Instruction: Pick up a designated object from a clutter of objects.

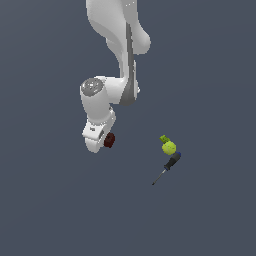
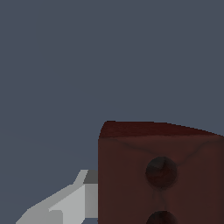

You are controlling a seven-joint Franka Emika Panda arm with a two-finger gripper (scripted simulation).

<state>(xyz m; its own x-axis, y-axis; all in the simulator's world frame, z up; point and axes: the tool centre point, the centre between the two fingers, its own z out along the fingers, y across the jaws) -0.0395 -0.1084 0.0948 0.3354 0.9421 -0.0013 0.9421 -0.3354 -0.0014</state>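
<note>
The gripper (image 1: 103, 141) is clamped on the brick (image 1: 109, 140), which sits at the end of the white arm, well apart from the other items lying toward the exterior view's right on the plain grey floor. In the wrist view the brick (image 2: 159, 173) fills much of the picture beside one pale finger (image 2: 65, 205); the other finger is hidden, so how squarely the hold sits is hard to judge.

The main risk is slippage: the brick's faces look smooth and hard, and an off-centre pinch could let it twist or drop.

The brick is a dark maroon block with round recesses. Left behind are a round yellow-green ball (image 1: 169, 147), a small green piece (image 1: 164, 138) touching it, and a slim screwdriver (image 1: 167, 167) with a black handle and thin shaft.
</note>
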